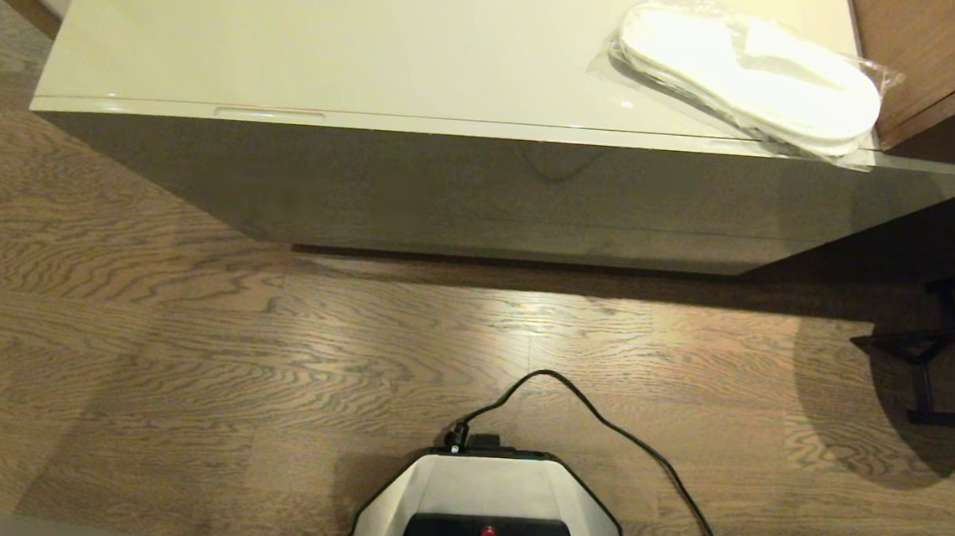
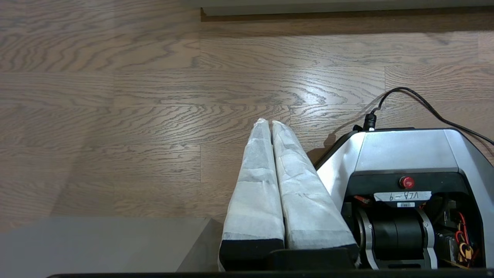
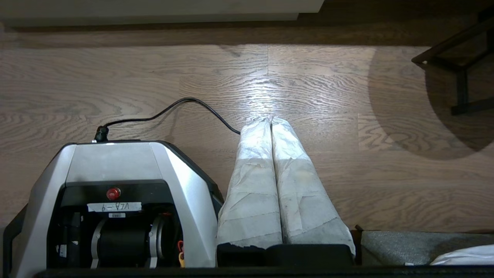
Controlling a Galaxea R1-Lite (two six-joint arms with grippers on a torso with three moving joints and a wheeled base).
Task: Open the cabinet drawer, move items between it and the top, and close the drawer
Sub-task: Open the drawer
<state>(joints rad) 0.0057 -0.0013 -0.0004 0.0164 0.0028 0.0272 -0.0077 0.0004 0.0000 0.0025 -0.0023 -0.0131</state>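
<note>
Waiting: nothing done yet
Left pincer (image 2: 270,122): pressed together, empty, above the floor
Right pincer (image 3: 270,119): same
Cabinet drawer (image 1: 487,130): shut, far ahead
Wrapped slippers (image 1: 752,73): on the top (image 1: 334,31)

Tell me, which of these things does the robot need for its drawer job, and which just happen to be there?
For the job:
- cabinet drawer, shut
- cabinet top
- wrapped slippers, on the top's right end
- left gripper and right gripper, both shut, idle over the floor

Just there:
- brown wooden furniture
- black stand
- black cable
</note>
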